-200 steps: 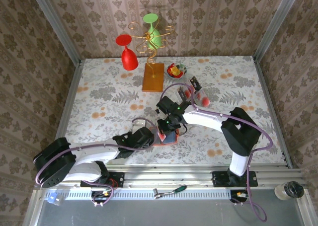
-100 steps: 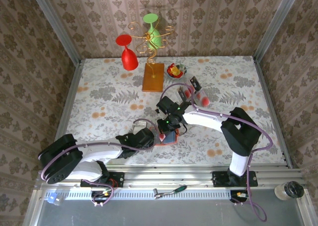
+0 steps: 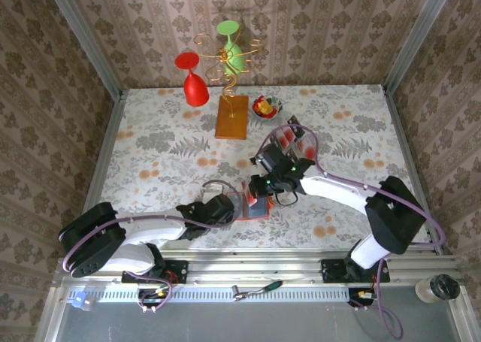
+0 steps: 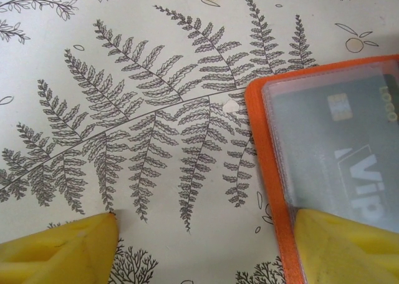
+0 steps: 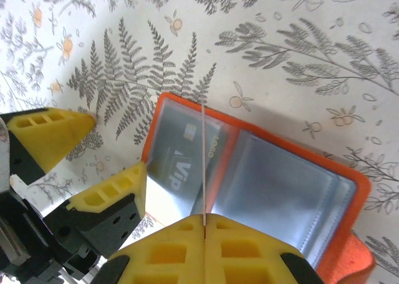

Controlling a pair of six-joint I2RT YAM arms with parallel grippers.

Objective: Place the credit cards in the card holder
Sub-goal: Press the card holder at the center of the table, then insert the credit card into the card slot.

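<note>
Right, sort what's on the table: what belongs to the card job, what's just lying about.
Job: card holder, lying open; card in its pocket; edge-on card in the shut right pincer; loose cards farther back; left pincer, open at the holder's edge.
Lying about: wire stand on its block; red glass; green glass; small bowl.

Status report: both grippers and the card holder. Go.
Left gripper open, one finger on the card holder. Right gripper shut on card, edge-on over the open holder. Dark card already sleeved. Nothing in the way.
</note>
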